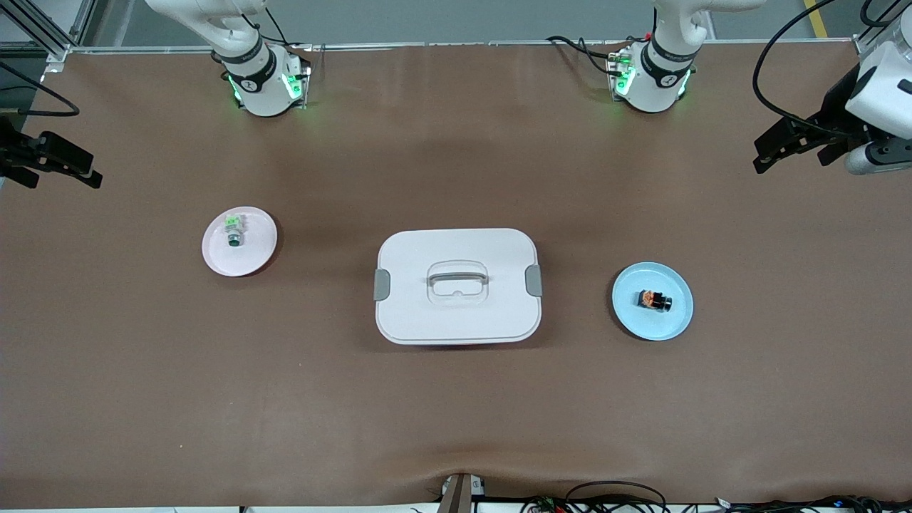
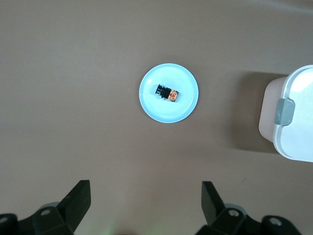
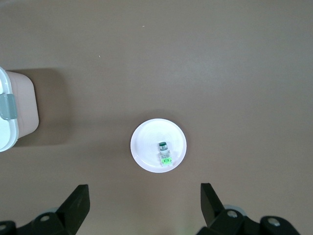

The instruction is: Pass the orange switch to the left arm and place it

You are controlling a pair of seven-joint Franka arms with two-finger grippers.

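Note:
The orange switch point(image 1: 654, 301), black with an orange end, lies on a light blue plate point(image 1: 677, 320) toward the left arm's end of the table. It also shows in the left wrist view point(image 2: 167, 93) on the blue plate point(image 2: 186, 106). The white box point(image 1: 457, 313) stands at mid-table between the two plates. My left gripper point(image 1: 791, 151) hangs open and empty, high over the table's left-arm end; in its wrist view point(image 2: 145, 205) the jaws stand wide apart. My right gripper point(image 1: 57, 169) hangs open and empty, high over the right-arm end; it also shows in its wrist view point(image 3: 145, 205).
A pale pink plate point(image 1: 256, 256) with a small green-and-white component point(image 1: 234, 231) lies toward the right arm's end; the right wrist view shows this plate point(image 3: 146, 139) and component point(image 3: 164, 152). The box's edge shows in both wrist views point(image 2: 296, 122) point(image 3: 6, 132). Cables lie along the table's near edge.

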